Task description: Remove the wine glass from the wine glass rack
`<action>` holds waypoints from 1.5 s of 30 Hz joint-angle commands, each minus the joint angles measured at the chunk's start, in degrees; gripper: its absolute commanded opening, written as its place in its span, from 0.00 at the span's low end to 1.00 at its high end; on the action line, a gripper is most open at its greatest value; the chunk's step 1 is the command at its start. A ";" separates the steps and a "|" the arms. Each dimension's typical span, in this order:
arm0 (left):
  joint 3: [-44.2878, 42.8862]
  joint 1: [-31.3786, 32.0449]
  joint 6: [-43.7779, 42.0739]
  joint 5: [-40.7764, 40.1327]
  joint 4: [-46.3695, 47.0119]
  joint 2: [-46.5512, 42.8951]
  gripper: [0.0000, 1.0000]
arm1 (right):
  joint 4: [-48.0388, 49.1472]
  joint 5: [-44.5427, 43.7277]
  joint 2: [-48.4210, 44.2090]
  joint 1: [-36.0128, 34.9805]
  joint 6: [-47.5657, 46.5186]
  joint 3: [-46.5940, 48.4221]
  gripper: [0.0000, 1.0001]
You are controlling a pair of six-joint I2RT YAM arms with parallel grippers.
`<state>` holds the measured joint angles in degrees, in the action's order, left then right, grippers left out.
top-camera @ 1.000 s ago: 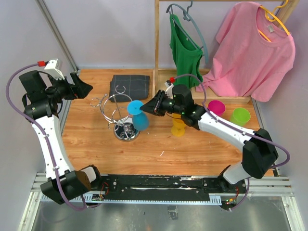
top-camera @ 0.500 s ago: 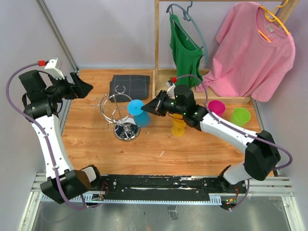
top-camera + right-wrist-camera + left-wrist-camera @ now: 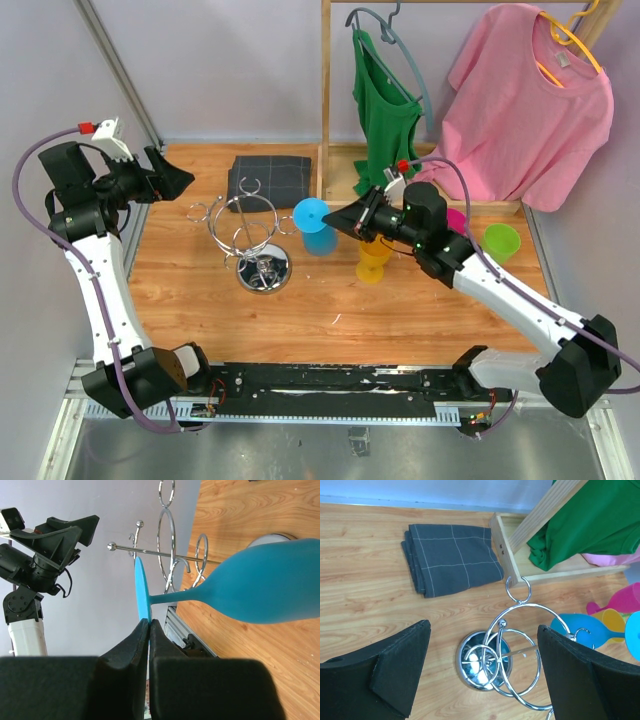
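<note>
Beside one wire rack (image 3: 262, 271), one blue wine glass (image 3: 320, 238) pinched in right fingers (image 3: 124, 652); left fingers (image 3: 400, 665) spread.

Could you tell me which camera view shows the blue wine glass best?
Right wrist: the wine glass shows foot, stem and bowl, foot pinched by the fingers. Top external shows it small; left wrist only a part.

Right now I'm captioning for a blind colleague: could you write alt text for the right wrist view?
The right gripper pinches the foot of a blue wine glass, held upside down with its bowl to the right over the wooden table. The silver wine glass rack stands behind it.
</note>
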<state>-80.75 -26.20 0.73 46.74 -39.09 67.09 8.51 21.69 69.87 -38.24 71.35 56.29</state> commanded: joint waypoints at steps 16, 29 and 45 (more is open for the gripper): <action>-3.59 -0.55 2.73 4.80 2.63 0.38 0.92 | -6.43 -3.41 -17.42 4.65 0.50 -0.44 0.01; 5.31 -0.54 46.98 20.18 45.86 -2.40 0.92 | 21.99 4.69 -6.45 7.92 12.73 9.19 0.01; -0.70 16.09 65.59 16.59 72.93 8.34 0.92 | 43.33 8.50 9.28 3.54 20.52 23.46 0.01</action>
<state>-78.17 -14.39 66.08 64.47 29.56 73.89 42.68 30.00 79.72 -34.11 89.38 78.74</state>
